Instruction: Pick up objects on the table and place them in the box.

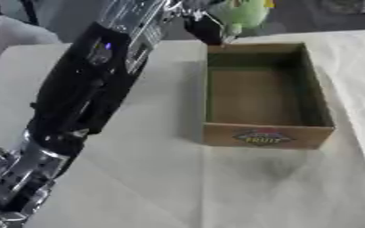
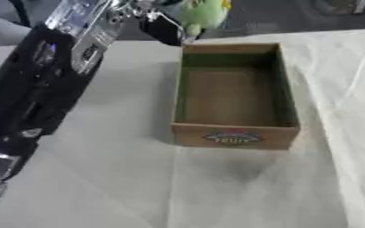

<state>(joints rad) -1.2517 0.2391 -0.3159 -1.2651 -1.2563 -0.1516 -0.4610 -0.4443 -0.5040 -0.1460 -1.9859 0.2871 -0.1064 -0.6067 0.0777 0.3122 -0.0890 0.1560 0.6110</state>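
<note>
Carrying a green soft object (image 1: pixel 244 15) toward the cardboard box (image 1: pixel 263 133) at the far edge of the bench (image 1: pixel 139 178).

Left hand (image 1: pixel 205 24) reaches in from 7 o'clock, its dark fingers curled on the green object, which hangs at 12 o'clock just beyond the box's far rim. The carry step looks nearly done; next it needs to come a little nearer over the open, empty box before release. A label on the near wall reads "FRUIT". Right hand is out of sight.
</note>
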